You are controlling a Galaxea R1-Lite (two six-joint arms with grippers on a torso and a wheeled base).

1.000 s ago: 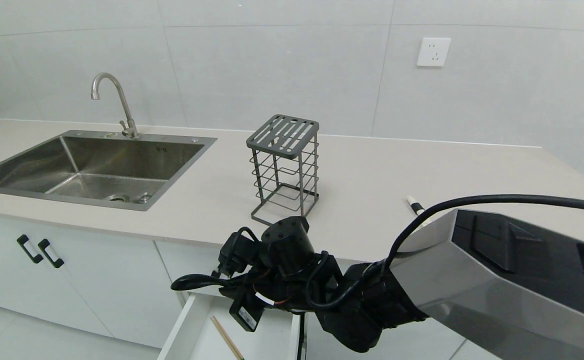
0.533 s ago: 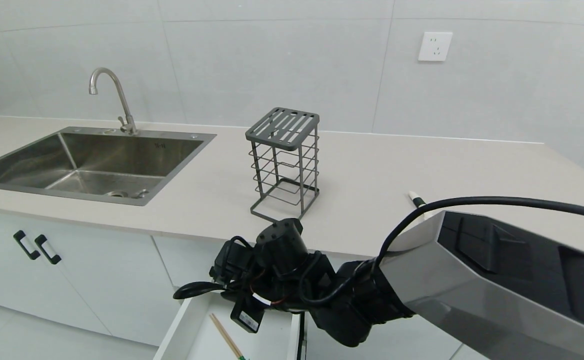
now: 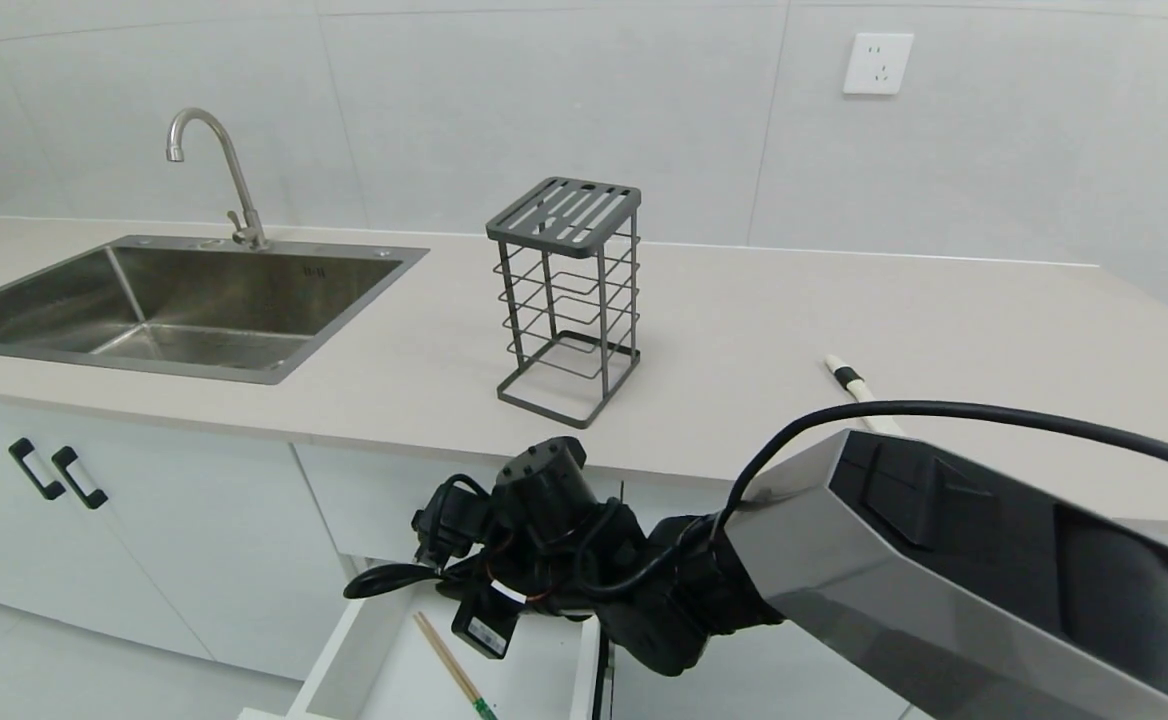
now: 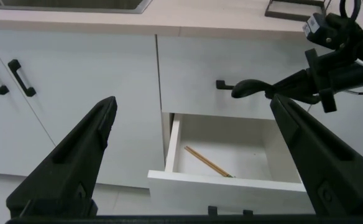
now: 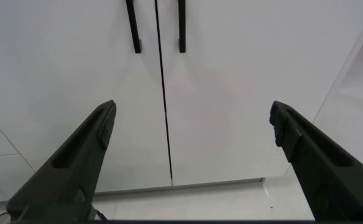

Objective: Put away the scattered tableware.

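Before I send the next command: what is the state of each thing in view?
drawer: open
chopsticks: lying in the drawer
black spoon: in the air over the drawer, at the right gripper
white utensil: lying on the counter
wire rack: upright, empty
faucet: not running
cabinet doors: shut
left gripper: open, empty

Head camera looks down across the counter [image 3: 744,330]; left wrist, lower, shares its open drawer [image 4: 225,186]; right wrist closely faces doors [image 5: 243,93].
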